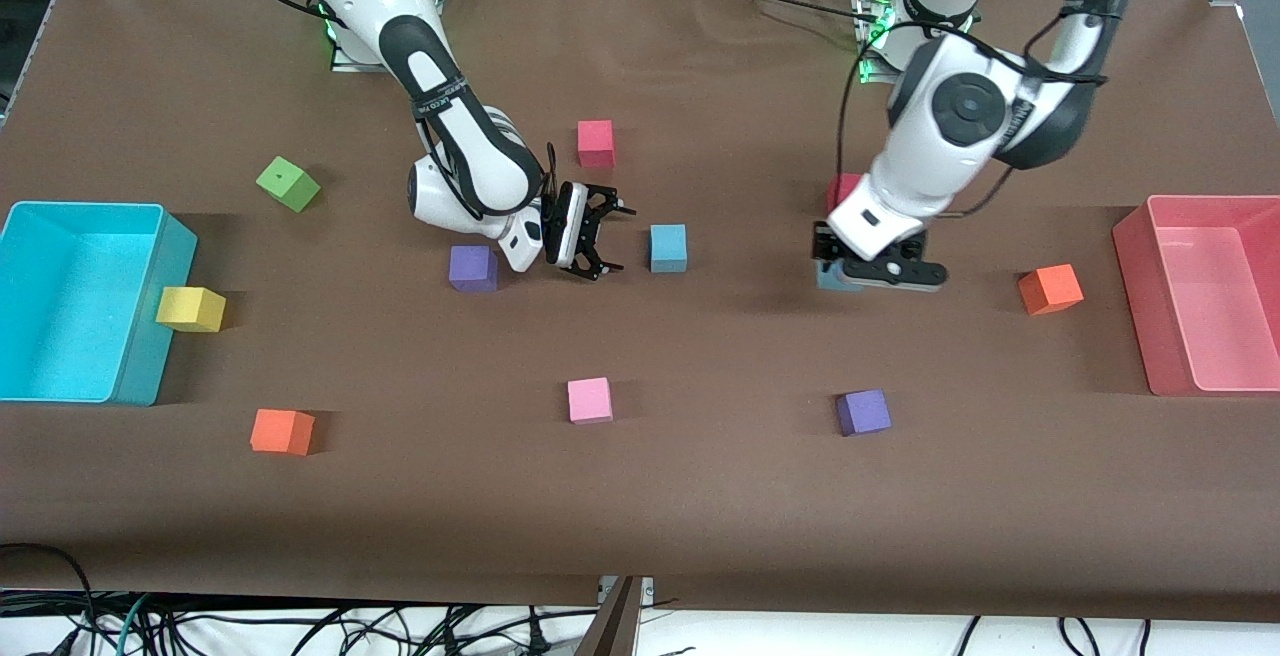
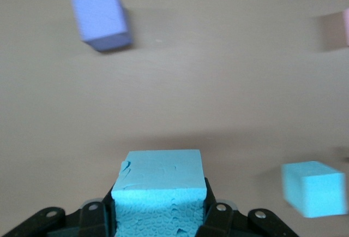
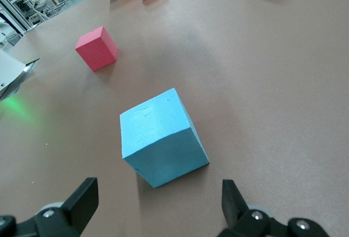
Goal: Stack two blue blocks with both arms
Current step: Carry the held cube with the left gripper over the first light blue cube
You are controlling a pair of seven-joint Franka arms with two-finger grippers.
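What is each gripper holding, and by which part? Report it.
The left gripper is shut on a blue block, clamped across two facing sides. The right gripper is open and empty, beside the other blue block.

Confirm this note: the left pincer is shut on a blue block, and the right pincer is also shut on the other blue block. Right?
Not quite. The left pincer is indeed shut on a blue block, but the right pincer is open, with the other blue block resting free on the table in front of its spread fingers. The right wrist view shows it.
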